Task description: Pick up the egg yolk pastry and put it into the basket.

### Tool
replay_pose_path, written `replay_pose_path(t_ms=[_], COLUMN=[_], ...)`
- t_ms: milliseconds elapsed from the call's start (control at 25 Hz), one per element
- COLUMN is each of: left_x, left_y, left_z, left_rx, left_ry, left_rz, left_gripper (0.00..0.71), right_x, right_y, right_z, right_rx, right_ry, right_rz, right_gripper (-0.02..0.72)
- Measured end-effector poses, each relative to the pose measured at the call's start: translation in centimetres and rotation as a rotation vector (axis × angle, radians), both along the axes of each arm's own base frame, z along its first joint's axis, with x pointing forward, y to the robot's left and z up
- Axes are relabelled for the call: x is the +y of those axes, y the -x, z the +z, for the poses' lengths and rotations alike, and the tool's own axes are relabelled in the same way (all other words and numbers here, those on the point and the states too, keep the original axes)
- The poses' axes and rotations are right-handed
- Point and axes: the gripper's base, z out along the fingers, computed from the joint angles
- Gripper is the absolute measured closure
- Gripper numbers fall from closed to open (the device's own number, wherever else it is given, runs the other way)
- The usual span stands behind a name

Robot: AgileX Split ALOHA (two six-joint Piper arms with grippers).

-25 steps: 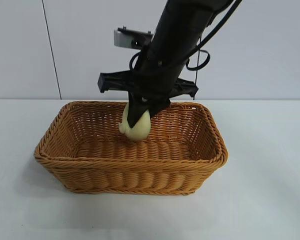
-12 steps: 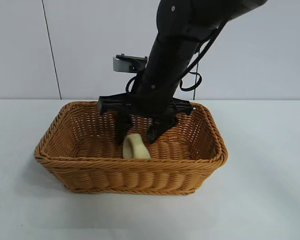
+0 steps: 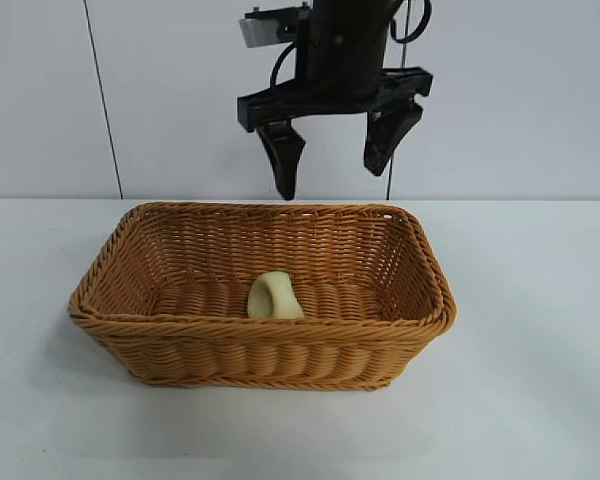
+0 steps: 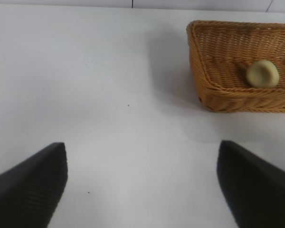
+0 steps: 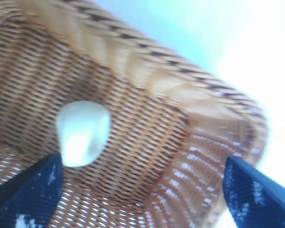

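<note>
The egg yolk pastry [image 3: 274, 297], a pale yellow lump, lies on the floor of the woven basket [image 3: 260, 350], near its middle. My right gripper [image 3: 332, 183] hangs well above the basket's far rim, open and empty, clear of the pastry. The right wrist view looks down into the basket [image 5: 133, 66] with the pastry [image 5: 83, 132] beside one finger, and the right gripper [image 5: 142, 159] is spread wide. My left gripper [image 4: 141, 144] is open and empty over bare table, well away from the basket [image 4: 218, 71]; the pastry [image 4: 262, 73] shows inside it. The left arm is out of the exterior view.
The basket stands on a white table [image 3: 540, 380] in front of a pale wall. Bare table surface lies on all sides of the basket.
My right gripper has let go of the pastry inside the basket and risen up out of it. The pastry now rests on the basket floor.
</note>
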Motion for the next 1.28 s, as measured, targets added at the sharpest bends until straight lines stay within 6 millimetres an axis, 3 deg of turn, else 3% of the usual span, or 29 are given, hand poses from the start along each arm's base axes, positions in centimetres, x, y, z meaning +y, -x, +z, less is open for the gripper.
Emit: replay_pose_path(t_ms=[280, 480, 640, 760, 880, 1080, 1280], left_x=[0.0, 0.0, 0.0, 0.0, 0.0, 0.0, 0.0], left_y=[0.0, 0.0, 0.0, 0.0, 0.0, 0.0, 0.0], left_z=[0.0, 0.0, 0.0, 0.0, 0.0, 0.0, 0.0], left_rx=[0.000, 0.000, 0.000, 0.000, 0.000, 0.000, 0.000], left_ry=[0.000, 0.000, 0.000, 0.000, 0.000, 0.000, 0.000], left_rz=[0.000, 0.000, 0.000, 0.000, 0.000, 0.000, 0.000], left_gripper=[0.047, 0.047, 0.047, 0.047, 0.047, 0.047, 0.047], right_x=[-6.9, -14.3, -19.6, -22.1, -23.0, -22.7, -22.6], right_y=[-3.2, -5.2, -5.9, -6.0, -6.0, -5.8, -3.1], right_z=[0.1, 0.1, 0.1, 0.1, 0.1, -0.1, -0.2], right_rx=[0.004, 0.007, 0.024, 0.031, 0.031, 0.044, 0.101], right_ry=[-0.005, -0.010, -0.060, -0.087, -0.089, -0.096, -0.077], right_rz=[-0.161, -0.320, -0.415, -0.468, -0.478, -0.464, -0.442], right_gripper=[0.071, 0.071, 0.071, 0.071, 0.071, 0.071, 0.071])
